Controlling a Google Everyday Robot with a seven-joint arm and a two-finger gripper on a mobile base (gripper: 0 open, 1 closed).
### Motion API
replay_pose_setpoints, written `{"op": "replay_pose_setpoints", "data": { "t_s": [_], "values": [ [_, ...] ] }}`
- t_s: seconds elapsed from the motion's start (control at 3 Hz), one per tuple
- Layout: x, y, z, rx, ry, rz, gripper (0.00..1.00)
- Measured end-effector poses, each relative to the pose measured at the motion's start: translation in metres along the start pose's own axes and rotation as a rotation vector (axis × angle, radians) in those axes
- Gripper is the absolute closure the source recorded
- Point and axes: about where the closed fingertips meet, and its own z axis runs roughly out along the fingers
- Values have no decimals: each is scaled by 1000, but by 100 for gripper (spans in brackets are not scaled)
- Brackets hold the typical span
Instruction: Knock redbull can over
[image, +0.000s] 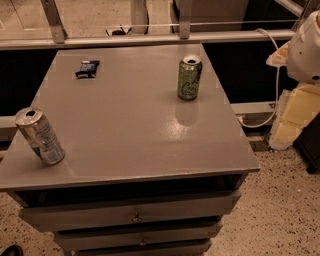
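Note:
The redbull can (39, 136), slim and silver with blue patches and a shiny open top, stands upright near the front left corner of the grey table (130, 125). My gripper is in view. It shows with a white rounded part of my arm (307, 47) at the upper right edge, to the right of the table and far from the can.
A green can (189, 77) stands upright at the back right of the table. A small dark packet (87, 68) lies at the back left. Drawers (135, 212) sit below the tabletop. A metal rail (150, 40) runs behind. My pale yellow gripper fingers and a white cable (276, 85) are at the right.

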Motion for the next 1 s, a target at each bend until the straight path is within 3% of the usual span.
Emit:
{"op": "replay_pose_setpoints", "data": {
  "t_s": [0.33, 0.67, 1.0],
  "values": [
    [0, 0, 0, 0, 0, 0, 0],
    [-28, 3, 14, -21, -84, -12, 0],
    [-74, 12, 47, -82, -240, -17, 0]
  ]
}}
